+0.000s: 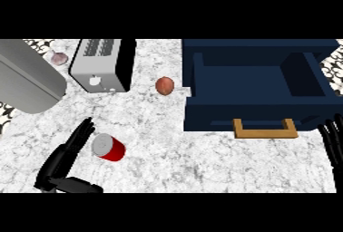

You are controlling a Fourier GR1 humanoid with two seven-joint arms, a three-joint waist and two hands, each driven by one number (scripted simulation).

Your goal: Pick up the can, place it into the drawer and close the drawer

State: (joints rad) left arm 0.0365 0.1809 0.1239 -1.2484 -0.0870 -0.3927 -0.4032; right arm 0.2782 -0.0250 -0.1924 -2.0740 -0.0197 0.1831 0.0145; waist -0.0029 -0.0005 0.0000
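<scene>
A red can (108, 147) with a silver top stands upright on the marble counter at the lower left. My left hand (67, 154) is just left of it, fingers straight and stretched toward the can, thumb low; I cannot tell whether they touch it. The dark blue drawer (254, 115) stands pulled open at the right, with a tan handle (265, 129) on its front. At the right edge, beside the drawer's front corner, my right hand (332, 142) shows only straight fingers pointing up.
A silver toaster (100, 63) stands at the back left, next to a large grey metal object (26, 81). A brown egg-shaped item (164, 85) lies between the toaster and the drawer. A small pinkish bulb sits at the back.
</scene>
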